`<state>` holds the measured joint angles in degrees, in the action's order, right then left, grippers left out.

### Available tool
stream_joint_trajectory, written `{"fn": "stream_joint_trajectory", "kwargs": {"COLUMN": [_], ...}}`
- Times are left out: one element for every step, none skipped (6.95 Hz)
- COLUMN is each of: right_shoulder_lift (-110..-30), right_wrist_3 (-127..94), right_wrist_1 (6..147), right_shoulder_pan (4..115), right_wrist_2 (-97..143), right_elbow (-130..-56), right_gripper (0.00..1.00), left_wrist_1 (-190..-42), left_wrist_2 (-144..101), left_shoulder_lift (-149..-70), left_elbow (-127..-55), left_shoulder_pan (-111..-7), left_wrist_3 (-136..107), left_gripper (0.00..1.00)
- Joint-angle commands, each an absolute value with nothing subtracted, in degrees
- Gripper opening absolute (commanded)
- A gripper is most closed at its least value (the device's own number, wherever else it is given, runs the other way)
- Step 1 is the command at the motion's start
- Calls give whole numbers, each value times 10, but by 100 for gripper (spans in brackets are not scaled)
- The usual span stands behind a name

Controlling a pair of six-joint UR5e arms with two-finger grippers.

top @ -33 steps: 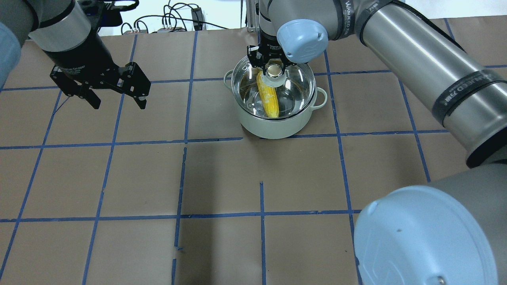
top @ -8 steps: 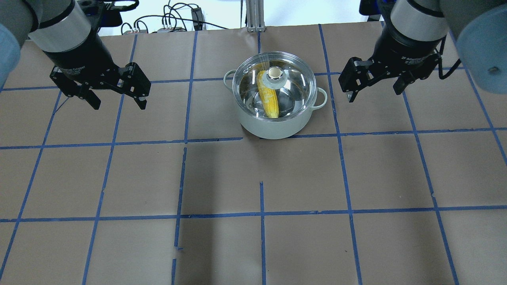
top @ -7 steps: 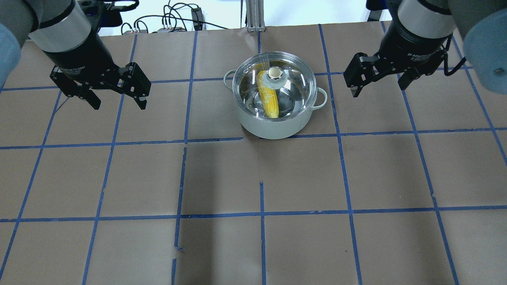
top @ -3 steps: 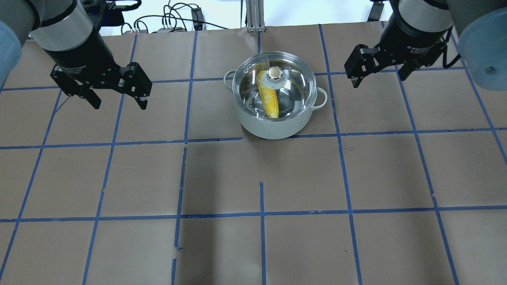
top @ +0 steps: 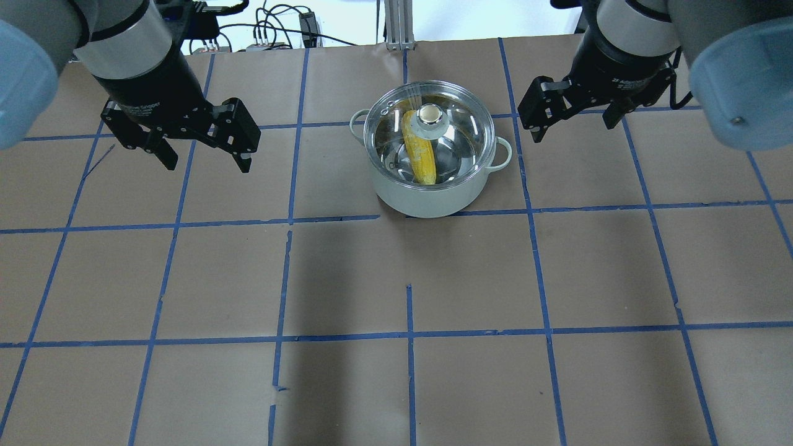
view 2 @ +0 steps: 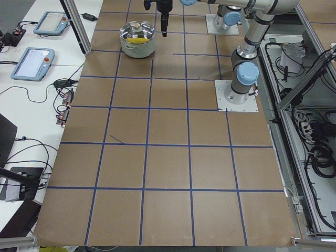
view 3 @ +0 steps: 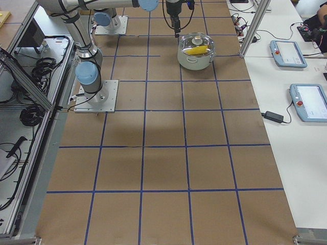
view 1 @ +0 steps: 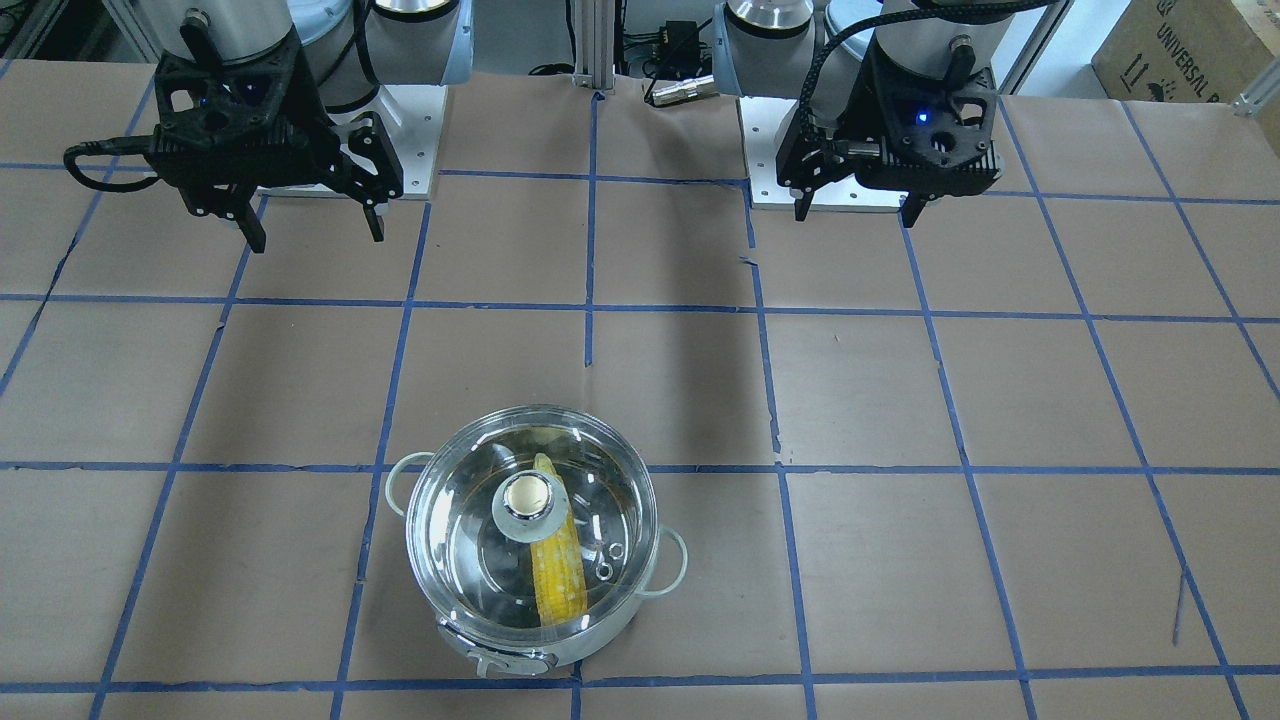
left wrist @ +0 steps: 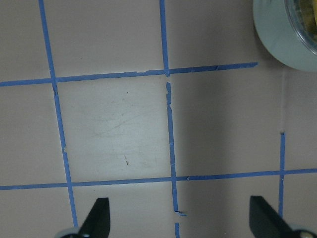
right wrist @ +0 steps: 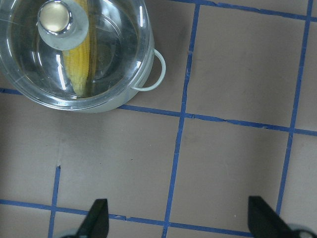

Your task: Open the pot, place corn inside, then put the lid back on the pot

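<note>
The steel pot (top: 427,199) stands at the table's far centre with the clear glass lid (top: 461,133) seated on it. The yellow corn (top: 418,152) lies inside, seen through the glass beside the knob (top: 429,115). My left gripper (top: 207,162) hangs open and empty to the pot's left. My right gripper (top: 574,127) hangs open and empty to the pot's right. The front-facing view shows the pot (view 1: 560,650), lid (view 1: 470,560) and corn (view 1: 558,575). The right wrist view shows the lidded pot (right wrist: 143,64) at top left; the left wrist view shows only the pot's wall (left wrist: 282,37) and part of the lid, with a bit of the corn.
The table is brown paper with a blue tape grid (top: 409,334). Cables and a metal post (top: 393,25) lie beyond the far edge. The arm bases (view 1: 400,110) are mounted at the robot's side of the table.
The right gripper let go of the lid's knob, left the lid on the pot and pulled away to the right. Lately the left gripper shifted right, towards the pot, and the right shifted slightly left.
</note>
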<state>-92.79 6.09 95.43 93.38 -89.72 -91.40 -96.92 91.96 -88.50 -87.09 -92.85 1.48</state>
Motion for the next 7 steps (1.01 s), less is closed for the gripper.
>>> {"fn": "stream_joint_trajectory", "kwargs": {"right_shoulder_lift": [-926, -925, -921, -921, -921, -921, -921], "right_wrist_3": [63, 62, 62, 62, 62, 62, 62], "right_wrist_1": [959, 960, 965, 965, 965, 965, 965], "right_shoulder_pan": [936, 936, 936, 936, 936, 936, 936], "right_wrist_2": [-897, -897, -897, -898, -898, -898, -899], "right_elbow": [-917, -918, -919, -919, -919, -919, -919], "right_gripper": [99, 99, 99, 99, 99, 99, 99], "left_wrist_1": [-968, -968, -969, -969, -968, -967, -967], "left_wrist_2": [919, 919, 919, 919, 918, 919, 919], "left_shoulder_lift": [-885, -886, -887, -887, -887, -887, -887], "left_elbow": [-865, -860, -858, -860, -860, -862, -862], "left_shoulder_pan": [-922, -921, -920, -921, -920, -921, -920], "left_wrist_3": [22, 23, 24, 30, 32, 32, 32], "left_gripper": [100, 100, 100, 100, 100, 100, 100]}}
